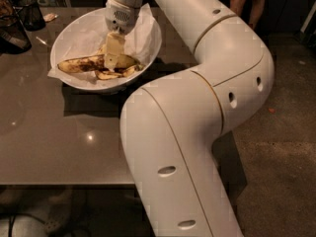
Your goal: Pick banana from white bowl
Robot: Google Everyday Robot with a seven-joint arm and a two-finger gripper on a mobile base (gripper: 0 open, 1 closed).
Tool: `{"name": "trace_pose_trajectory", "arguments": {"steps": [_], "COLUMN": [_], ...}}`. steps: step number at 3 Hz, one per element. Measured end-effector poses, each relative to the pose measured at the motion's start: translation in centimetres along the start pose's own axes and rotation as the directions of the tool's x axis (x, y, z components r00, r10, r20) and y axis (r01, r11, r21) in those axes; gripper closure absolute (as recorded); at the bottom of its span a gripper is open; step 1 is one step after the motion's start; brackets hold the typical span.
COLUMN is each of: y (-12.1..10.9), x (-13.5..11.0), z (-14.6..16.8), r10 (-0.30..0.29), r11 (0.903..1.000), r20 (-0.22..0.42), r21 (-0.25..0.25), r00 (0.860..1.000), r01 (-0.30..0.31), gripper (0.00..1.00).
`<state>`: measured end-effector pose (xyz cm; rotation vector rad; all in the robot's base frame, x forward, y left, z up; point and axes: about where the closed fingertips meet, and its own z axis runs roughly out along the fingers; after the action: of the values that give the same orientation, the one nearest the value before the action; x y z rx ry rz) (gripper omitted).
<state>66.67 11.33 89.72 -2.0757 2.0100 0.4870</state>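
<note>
Camera view: the bulky white arm folds at its elbow and reaches over the grey-brown table [44,132] into the wide round white bowl [69,36]. Its gripper [112,62] points down at a slant onto the middle of the long, brown-blotched yellow banana [76,65], which lies across the bowl's bottom. I cannot tell whether the jaws grip it.

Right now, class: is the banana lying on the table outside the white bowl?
No, the banana lies inside the white bowl, with the gripper down at its middle.
</note>
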Motion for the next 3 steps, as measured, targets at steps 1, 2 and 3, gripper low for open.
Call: {"name": "trace_pose_trajectory", "arguments": {"steps": [1,2,3], "y": [0.1,0.13,0.13], "x": [0.29,0.81,0.81], "z": [1.1,1.63,1.63], "r10": [0.012,0.024,0.024], "r11": [0.9995,0.9988,0.9988], "r20": [-0.002,-0.013,-0.013], "r21": [-0.029,-0.042,-0.042], "r00": [1.0,1.0,1.0], "r01": [-0.012,-0.025,-0.025], "gripper": [0.46,0.65,0.87]}}
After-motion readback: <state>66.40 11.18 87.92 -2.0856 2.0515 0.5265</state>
